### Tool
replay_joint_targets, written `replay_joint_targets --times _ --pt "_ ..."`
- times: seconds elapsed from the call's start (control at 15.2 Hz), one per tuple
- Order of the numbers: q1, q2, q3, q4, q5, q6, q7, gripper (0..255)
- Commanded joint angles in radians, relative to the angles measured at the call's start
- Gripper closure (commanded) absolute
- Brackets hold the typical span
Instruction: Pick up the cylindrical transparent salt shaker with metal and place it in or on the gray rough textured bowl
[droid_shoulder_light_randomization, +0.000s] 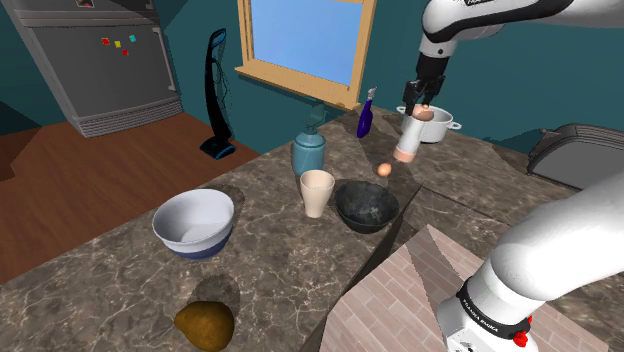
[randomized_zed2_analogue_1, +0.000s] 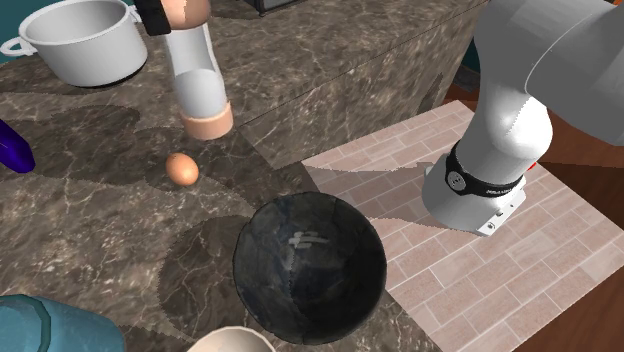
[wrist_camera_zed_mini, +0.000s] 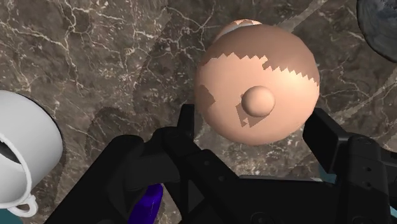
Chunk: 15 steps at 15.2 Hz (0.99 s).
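**Shaker held off the counter**

The gripper (droid_shoulder_light_randomization: 423, 106) is closed on the shaker (droid_shoulder_light_randomization: 410, 135), its fingers (wrist_camera_zed_mini: 189, 130) clasping the peach cap from both sides. The shaker hangs slightly tilted, base down, above the marble counter (droid_shoulder_light_randomization: 260, 270), with an egg (randomized_zed2_analogue_1: 181, 168) lying close by. The dark bowl (randomized_zed2_analogue_1: 310, 268) sits apart from it, nearer the second exterior camera, and a white pot (randomized_zed2_analogue_1: 85, 40) stands behind

i see fairly bright, even light; soft shadows on the counter (randomized_zed2_analogue_1: 90, 200), jagged shadow patches on salt shaker (wrist_camera_zed_mini: 267, 70) top in wrist cam
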Motion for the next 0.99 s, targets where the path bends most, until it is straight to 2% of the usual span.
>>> replay_joint_targets --times 0.0,0.2,0.92 --pt "0.001 0.001 0.003 0.03 0.002 -0.029 -0.001 255" --pt "0.003 0.002 0.005 0.063 0.004 -0.061 -0.004 255" --pt "0.076 -0.164 0.204 0.018 0.046 -0.212 0.24 255"
